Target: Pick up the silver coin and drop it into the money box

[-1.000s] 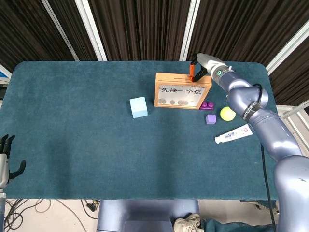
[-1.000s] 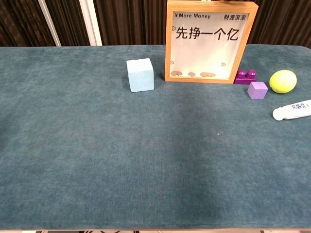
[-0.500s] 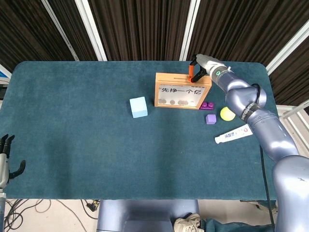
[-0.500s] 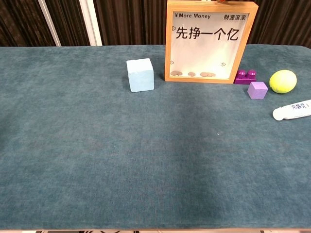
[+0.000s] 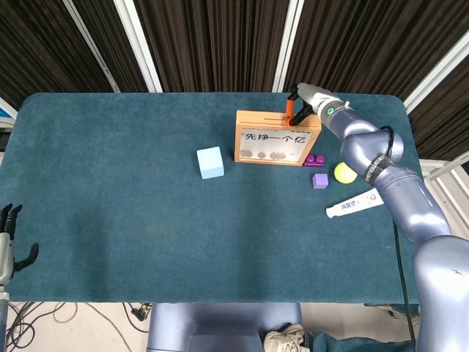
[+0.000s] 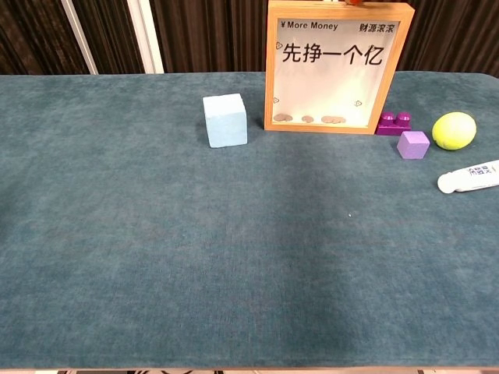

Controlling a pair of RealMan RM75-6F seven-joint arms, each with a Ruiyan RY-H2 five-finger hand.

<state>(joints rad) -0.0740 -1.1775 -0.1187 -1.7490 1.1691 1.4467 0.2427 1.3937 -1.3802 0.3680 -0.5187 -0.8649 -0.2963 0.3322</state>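
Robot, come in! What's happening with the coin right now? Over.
Right hand over top edge of money box, fingers curled; coin visible in it. Left hand idle at table edge, open. Coins lie inside box. Nothing blocking.

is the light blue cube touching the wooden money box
Apart. The chest view shows a clear strip of teal table cloth between the light blue foam cube and the wooden-framed money box; the head view shows that gap too.

Coins inside money box
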